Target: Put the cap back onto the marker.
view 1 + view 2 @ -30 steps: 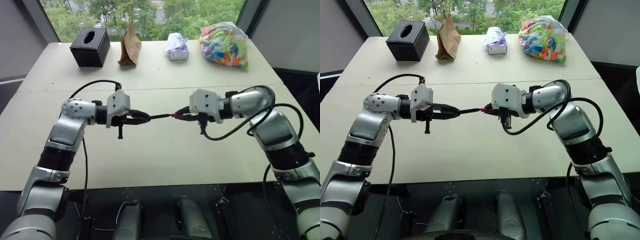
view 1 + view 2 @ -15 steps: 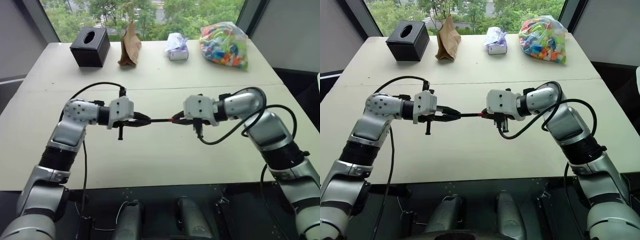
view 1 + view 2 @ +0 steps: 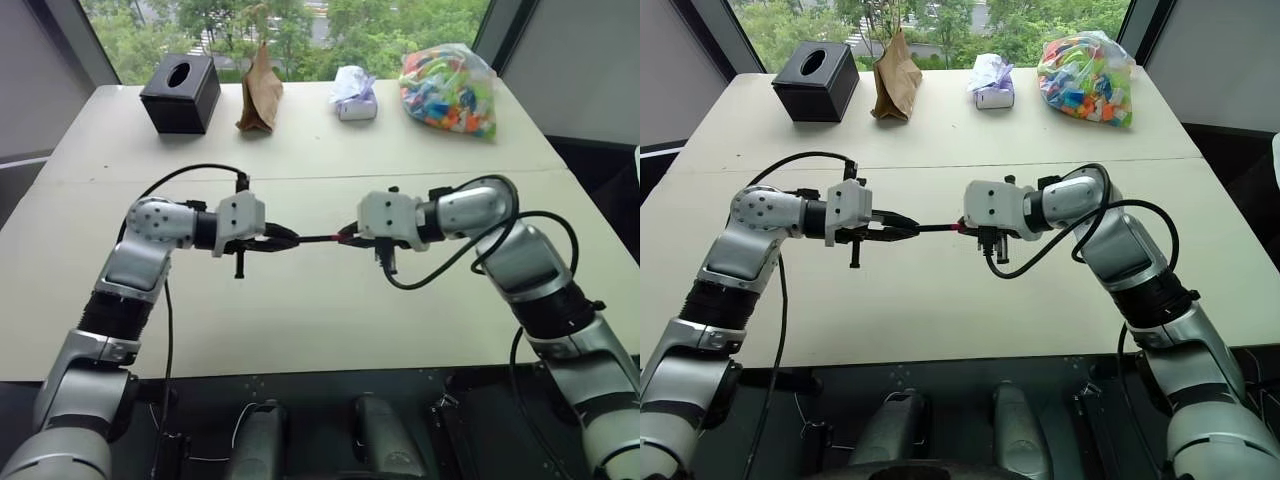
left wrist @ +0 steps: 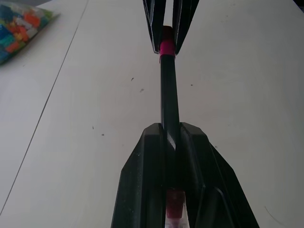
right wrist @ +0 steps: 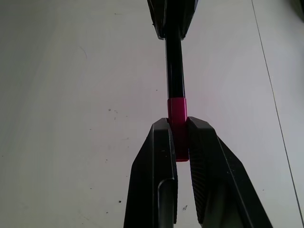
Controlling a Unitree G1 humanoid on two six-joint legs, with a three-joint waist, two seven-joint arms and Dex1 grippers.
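- I see the cap (image 5: 177, 115), a tiny red plastic tube, smooth and round. It sits on the end of the marker (image 5: 174, 64), up in the air over the middle of the table (image 3: 320, 320).
- The marker is a thin, straight, dark stick with a shiny side. It lies almost flat between my two grippers.
- My right gripper (image 5: 178, 137) is squeezed tight on the cap. Its two black fingers (image 5: 154, 156) are flat and wedge-shaped, with little ridges on the inside.
- My left gripper (image 4: 172, 137) is squeezed tight on the other end of the marker. Its black fingers look smooth and pointy.
- A bit of red also shows low down between the left fingers in the left wrist view. I can't tell what it is.
- Both arms are bent in front of me, and the two grippers point at each other, tipped a little down.
- The table is pale and smooth, with a thin line running across it.
- At the far edge sit a black tissue box (image 3: 181, 92), a crinkly brown paper bag (image 3: 259, 92), a small white packet (image 3: 353, 95) and a clear bag of colourful plastic bits (image 3: 450, 88).
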